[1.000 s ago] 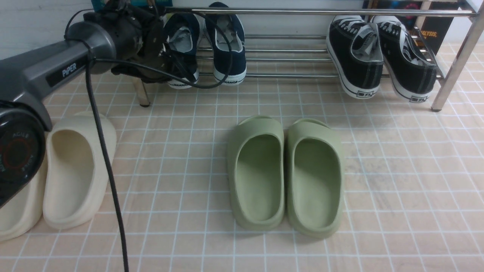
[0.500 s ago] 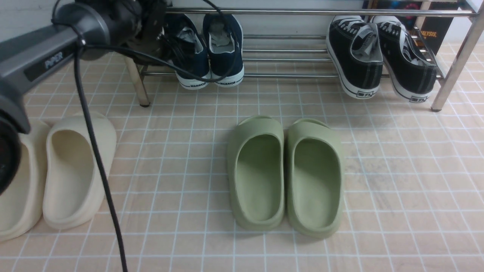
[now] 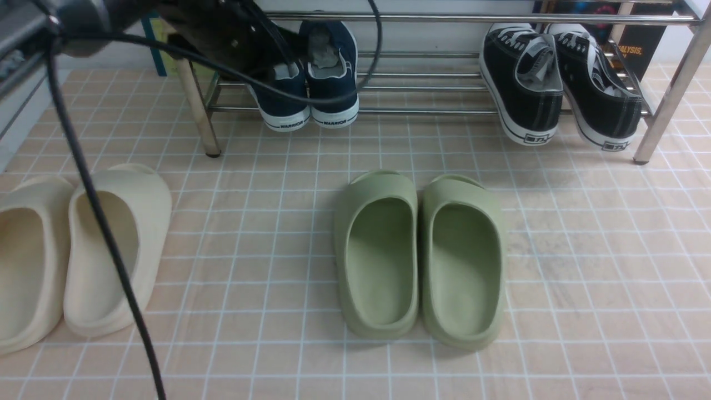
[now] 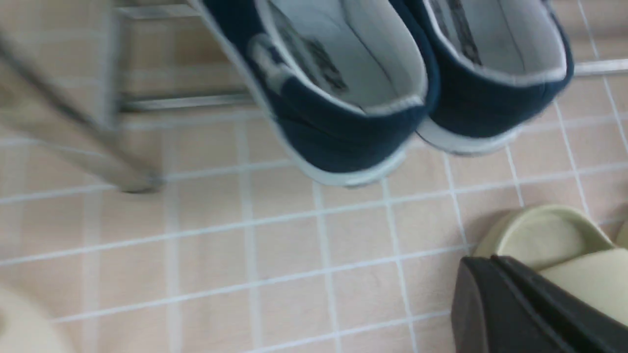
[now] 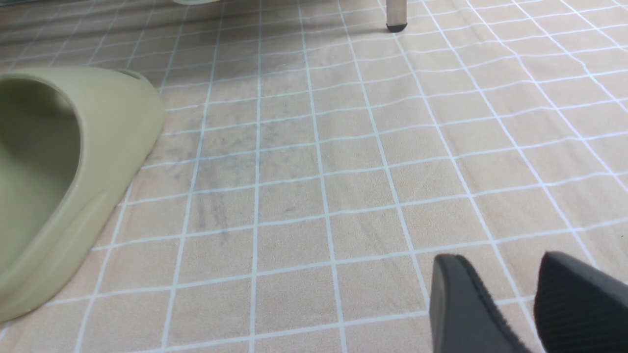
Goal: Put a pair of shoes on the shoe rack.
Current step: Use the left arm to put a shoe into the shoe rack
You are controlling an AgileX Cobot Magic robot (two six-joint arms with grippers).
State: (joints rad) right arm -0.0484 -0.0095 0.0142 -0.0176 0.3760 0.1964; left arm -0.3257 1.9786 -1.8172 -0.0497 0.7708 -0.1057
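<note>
Navy shoes [image 3: 311,78] on rack [image 3: 444,83] apart from closed left gripper [image 4: 495,299], right gripper [image 5: 510,299] narrowly parted over bare tiles [image 5: 343,162]

1. The floor [image 3: 583,250] has small square tiles, pale peach, with white lines between them.
2. Behind is a white wall [image 3: 422,36].
3. A grey smudge [image 5: 235,162] marks some tiles.
4. The light is soft and even.
</note>
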